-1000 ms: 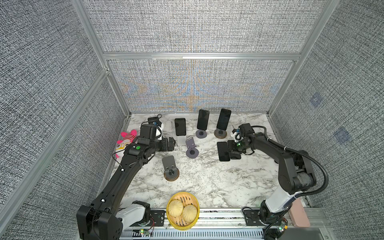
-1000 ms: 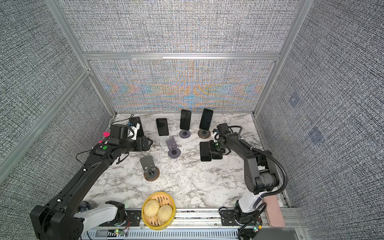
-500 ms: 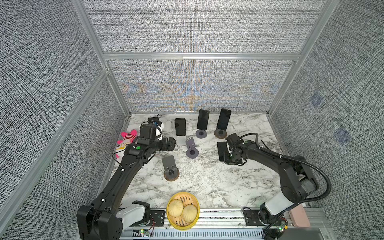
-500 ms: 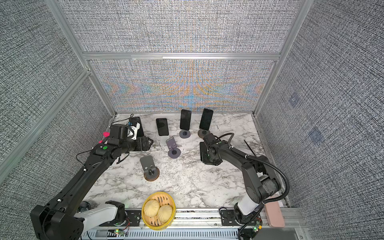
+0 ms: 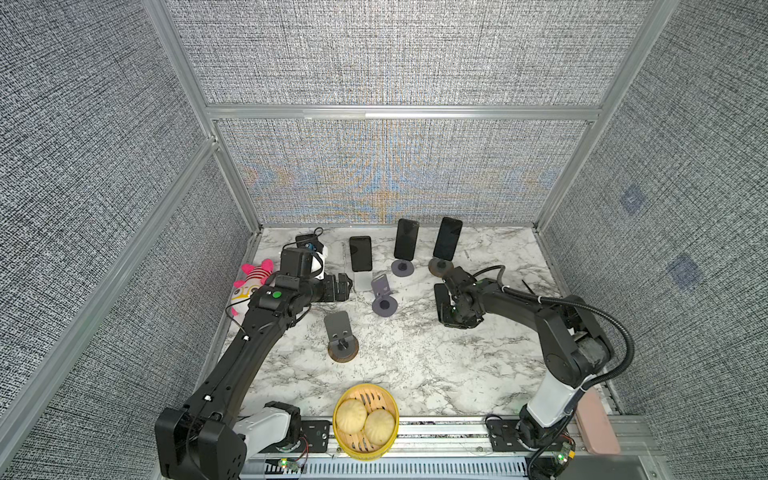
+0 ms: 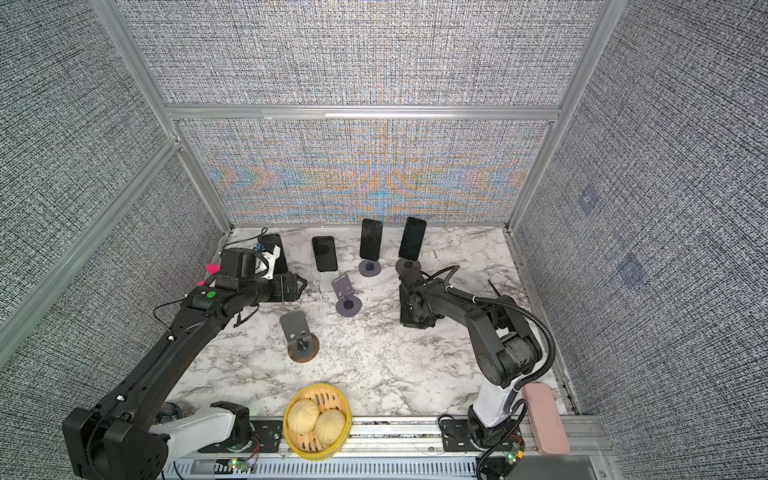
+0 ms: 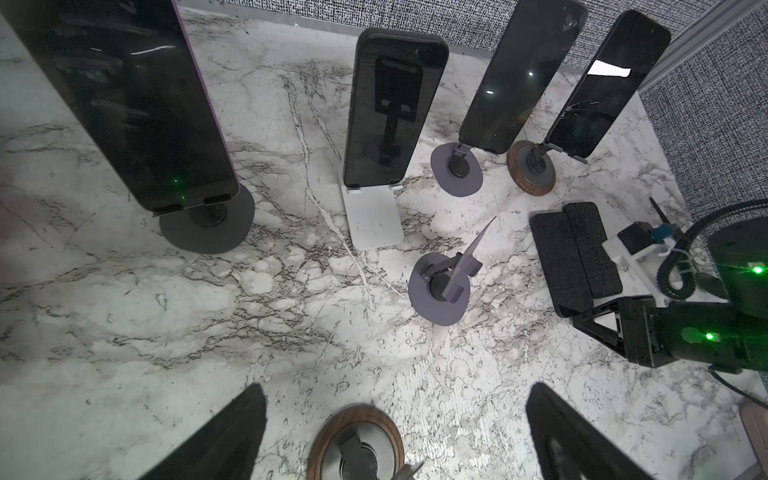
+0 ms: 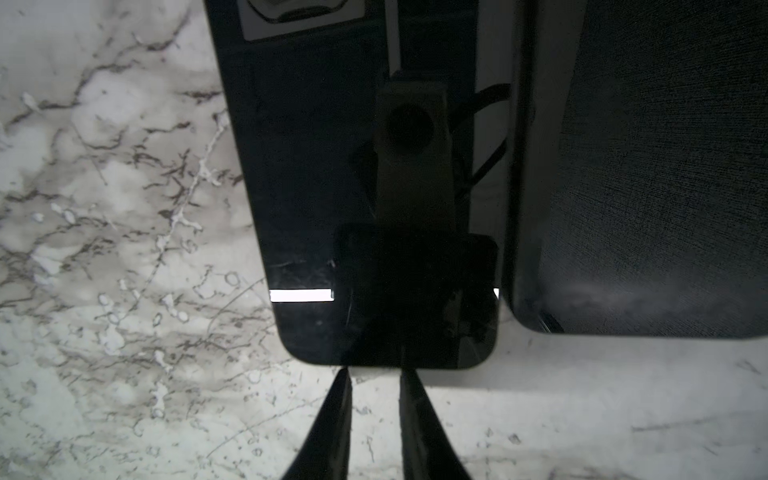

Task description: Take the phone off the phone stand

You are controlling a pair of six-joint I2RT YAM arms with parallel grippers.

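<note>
Phone [image 8: 316, 174] lies flat just beyond the right gripper [image 8: 376, 395], its jaws narrowly parted and empty; left gripper [image 7: 397, 397] gapes wide.

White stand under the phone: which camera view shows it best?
The left wrist view: the white stand is close, and its whole base plate and front lip show. In both top views the stand is small and faint. The right wrist view does not show it.
</note>
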